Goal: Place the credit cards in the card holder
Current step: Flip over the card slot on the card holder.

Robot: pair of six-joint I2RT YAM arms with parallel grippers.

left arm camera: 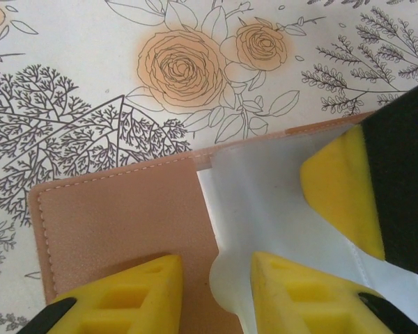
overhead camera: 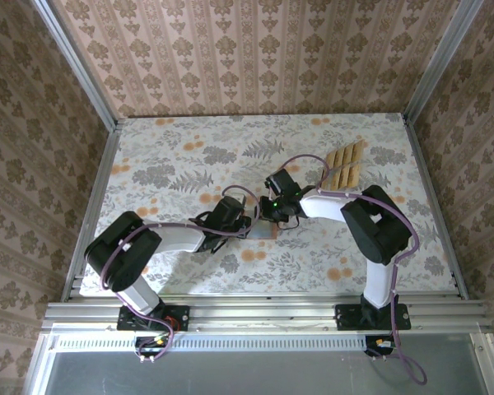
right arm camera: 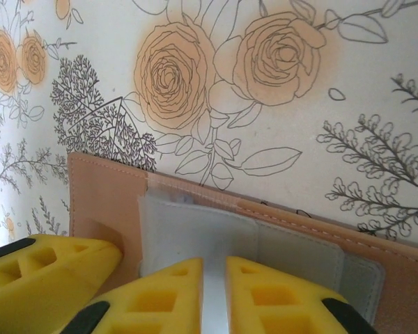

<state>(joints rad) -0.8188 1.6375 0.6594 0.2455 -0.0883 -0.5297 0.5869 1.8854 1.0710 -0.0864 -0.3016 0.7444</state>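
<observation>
Yellow foam tips the left pincer (left arm camera: 216,270), whose jaws stand a moderate gap apart with nothing held. One tip rests over the salmon leather of the card holder (left arm camera: 118,216) and the other over its pale grey pocket panel (left arm camera: 265,188). The panel's left edge and rounded lower corner lie in the gap between them.

The right pincer (right arm camera: 212,270) comes in from the opposite side, jaws parted by only a narrow slit. The pale panel shows through the slit and nothing is clamped. One of the right pincer's fingers (left arm camera: 341,188) sits on the panel just beside the left pincer's tips, so both pincers crowd the same patch.

The card holder lies open and flat on the floral counter (overhead camera: 173,156), near the middle and towards the near side. Its stitched outer edge and one corner are exposed, with bare counter beyond them.

A slatted wooden rack stands at the far right of the counter, well apart from the card holder. Open counter lies between the two and across the left half. The patterned walls (overhead camera: 255,58) close the far, left and right edges, and a metal rail (overhead camera: 263,313) runs along the near edge
</observation>
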